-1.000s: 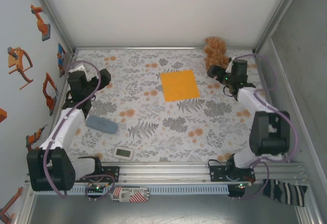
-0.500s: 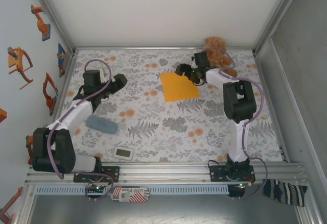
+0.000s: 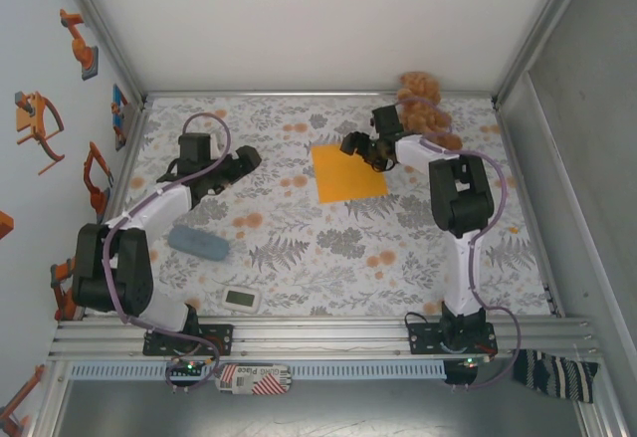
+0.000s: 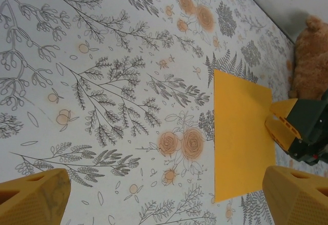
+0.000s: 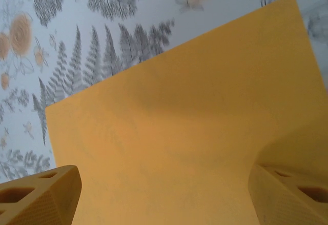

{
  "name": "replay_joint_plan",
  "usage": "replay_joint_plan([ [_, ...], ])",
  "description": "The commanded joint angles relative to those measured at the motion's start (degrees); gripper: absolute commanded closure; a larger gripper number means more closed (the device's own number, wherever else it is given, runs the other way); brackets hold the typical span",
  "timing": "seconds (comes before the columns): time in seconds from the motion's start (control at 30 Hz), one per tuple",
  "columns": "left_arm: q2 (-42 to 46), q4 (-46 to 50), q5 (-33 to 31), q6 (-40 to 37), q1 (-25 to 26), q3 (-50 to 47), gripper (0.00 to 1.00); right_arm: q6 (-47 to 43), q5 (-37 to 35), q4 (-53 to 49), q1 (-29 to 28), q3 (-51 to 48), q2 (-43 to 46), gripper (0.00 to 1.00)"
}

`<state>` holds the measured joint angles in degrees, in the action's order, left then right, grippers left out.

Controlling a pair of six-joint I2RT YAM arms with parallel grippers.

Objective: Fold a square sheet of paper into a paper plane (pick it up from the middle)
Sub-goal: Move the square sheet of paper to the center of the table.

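While the square sheet of paper (image 3: 348, 171) is lying flat on the flowery cloth (image 3: 299, 248), a bit toward 12 o'clock from the middle of the surface, nothing is holding it. The right fingers (image 3: 360, 148) are spreading wide open and hanging over the paper's 12 o'clock edge. I am not able to tell if they are touching it. The left fingers (image 3: 247, 160) are also gaping open, off at the paper's 9 o'clock side and well apart from it, gripping nothing.

I am thinking a few things could go wrong. The task is asking for a pick-up from the middle, but the right fingers are sitting near an edge, so a pinch there could be lifting one side only and leaving the sheet drooping. The paper is thin and lying flat, so closing fingers could be sliding over it and catching nothing. Pushing down too hard could be shoving it across the cloth or crumpling it, and a crumpled sheet is making bad folds. The plush toy (image 3: 423, 104) is sitting near, at the paper's 1 o'clock, so a wide swing could be knocking it onto the sheet.
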<state>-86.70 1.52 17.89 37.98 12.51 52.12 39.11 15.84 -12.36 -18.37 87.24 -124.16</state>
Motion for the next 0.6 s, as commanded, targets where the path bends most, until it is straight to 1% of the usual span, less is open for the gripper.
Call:
replay_joint_plan([
  [0.0,-1.4,0.7,0.9,2.9,0.8,0.9,0.04,5.8,-3.8,-7.9,-2.3,-8.5,3.2,0.16],
  [0.1,-2.6,-2.5,3.2,5.8,0.9,-0.4,0.04,11.1,-5.3,-6.6,-4.2,-16.9,9.3,0.16],
  [0.2,-4.1,-3.1,4.6,7.7,1.8,-0.3,0.03,16.5,-5.7,-5.3,-7.3,-24.2,15.5,0.17],
  [0.27,-5.0,-2.7,4.5,8.8,2.8,0.0,0.03,21.2,-3.7,-4.3,-8.8,-29.2,18.8,0.17],
  [0.33,-5.7,-0.7,3.4,9.9,4.1,0.7,0.02,23.7,0.3,-0.3,-9.0,-33.5,21.7,0.19],
  [0.37,-6.2,1.0,2.8,10.2,5.0,1.5,0.02,24.0,2.1,0.6,-9.0,-34.3,23.0,0.20],
  [0.43,-6.8,4.0,1.6,10.3,7.1,3.0,0.02,21.6,5.0,1.2,-8.9,-33.3,26.1,0.21],
  [0.57,-6.8,8.4,-1.3,11.5,12.6,5.0,0.01,13.1,4.1,-3.4,-8.4,-28.2,31.1,0.21],
])
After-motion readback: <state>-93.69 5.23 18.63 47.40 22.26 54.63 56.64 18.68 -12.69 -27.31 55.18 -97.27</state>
